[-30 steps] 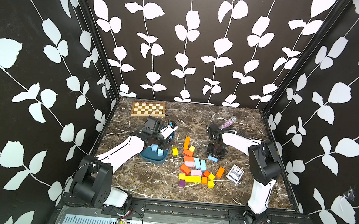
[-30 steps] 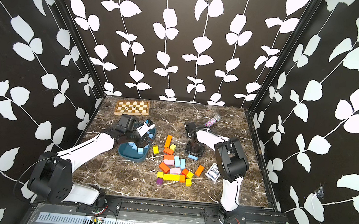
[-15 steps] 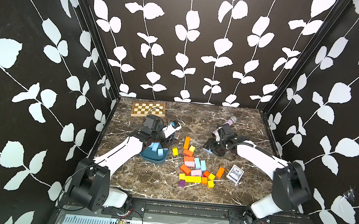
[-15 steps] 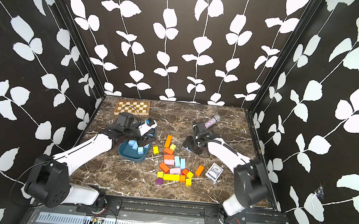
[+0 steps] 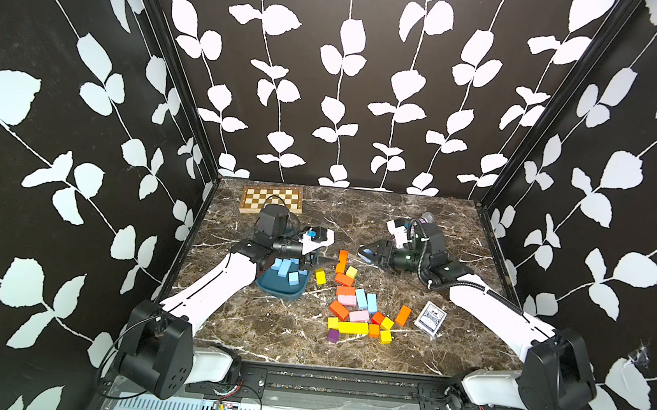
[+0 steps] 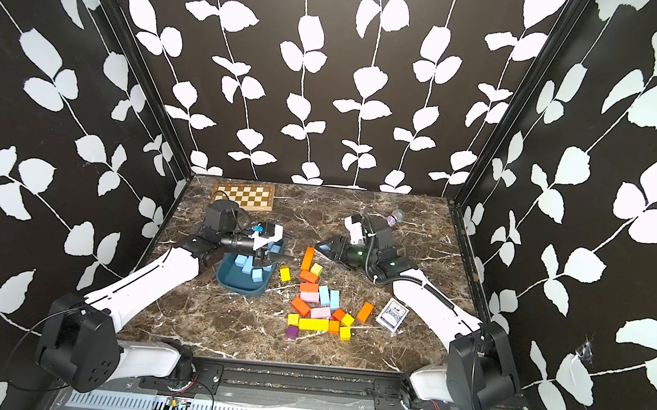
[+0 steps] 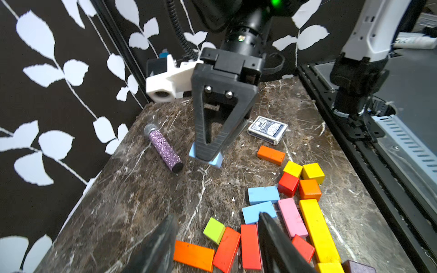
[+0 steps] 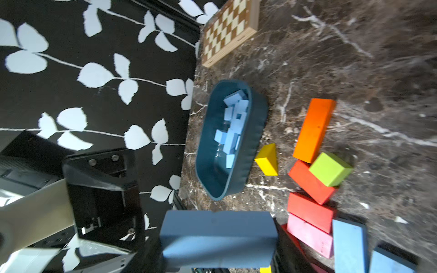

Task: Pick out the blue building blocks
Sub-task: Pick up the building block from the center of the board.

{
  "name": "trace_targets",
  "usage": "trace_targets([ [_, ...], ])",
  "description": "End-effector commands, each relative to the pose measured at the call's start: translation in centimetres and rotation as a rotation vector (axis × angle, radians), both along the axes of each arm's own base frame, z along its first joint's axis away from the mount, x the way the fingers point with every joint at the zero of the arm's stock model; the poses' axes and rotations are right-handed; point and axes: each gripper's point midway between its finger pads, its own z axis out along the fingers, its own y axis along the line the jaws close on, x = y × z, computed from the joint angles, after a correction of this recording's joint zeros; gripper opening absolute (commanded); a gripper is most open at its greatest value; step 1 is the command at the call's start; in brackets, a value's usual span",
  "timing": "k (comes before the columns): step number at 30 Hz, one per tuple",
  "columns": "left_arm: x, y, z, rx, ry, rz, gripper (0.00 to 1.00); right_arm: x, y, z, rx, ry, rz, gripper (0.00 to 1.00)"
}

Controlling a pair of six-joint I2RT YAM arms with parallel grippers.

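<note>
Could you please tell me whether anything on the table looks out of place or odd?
Nothing looks spilled or damaged. Three things do not belong to the block sorting: a chessboard at the far edge, a glittery purple microphone lying flat, and a card deck beside the loose blocks.

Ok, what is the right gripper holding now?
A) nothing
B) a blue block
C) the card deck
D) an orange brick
B: in the left wrist view the right gripper has its fingers closed on a light blue block.
</note>
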Motion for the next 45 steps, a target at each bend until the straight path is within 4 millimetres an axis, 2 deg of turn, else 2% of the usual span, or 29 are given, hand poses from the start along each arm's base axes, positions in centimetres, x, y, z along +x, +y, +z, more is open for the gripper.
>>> trace_targets([
  [1, -1.5, -0.4, 1.9, -0.052, -0.116, -0.105, 0.57, -0.8, 1.2, 3.2, 0.134, -0.056, 0.092, 0.28],
  [4, -1.1, -0.5, 1.3, -0.041, -0.145, -0.108, 0.57, -1.1, 1.8, 3.9, 0.177, -0.048, 0.13, 0.28],
  [10, -0.5, -1.5, 1.7, -0.067, -0.117, -0.119, 0.58, -1.5, 2.3, 4.8, 0.217, -0.049, 0.181, 0.29],
  [18, -0.3, -3.8, 1.4, -0.072, -0.094, -0.129, 0.59, -2.5, 2.4, 4.7, 0.233, -0.023, 0.217, 0.29],
  [31, 0.2, -5.5, 1.7, -0.08, -0.069, -0.12, 0.54, -3.5, 2.9, 4.5, 0.236, -0.011, 0.25, 0.29],
  [34, 0.2, -5.6, 1.8, -0.083, -0.071, -0.125, 0.49, -3.5, 3.1, 4.5, 0.235, -0.008, 0.254, 0.29],
  [39, 0.0, -5.6, 1.7, -0.082, -0.078, -0.13, 0.3, -3.8, 3.5, 4.4, 0.236, -0.003, 0.27, 0.31],
  [41, -0.1, -5.4, 1.3, -0.072, -0.067, -0.119, 0.22, -3.5, 3.2, 4.1, 0.217, -0.008, 0.247, 0.45],
  [45, -0.2, -4.3, -0.1, -0.02, -0.02, -0.059, 0.12, -1.8, 1.9, 3.3, 0.166, -0.03, 0.133, 0.61],
])
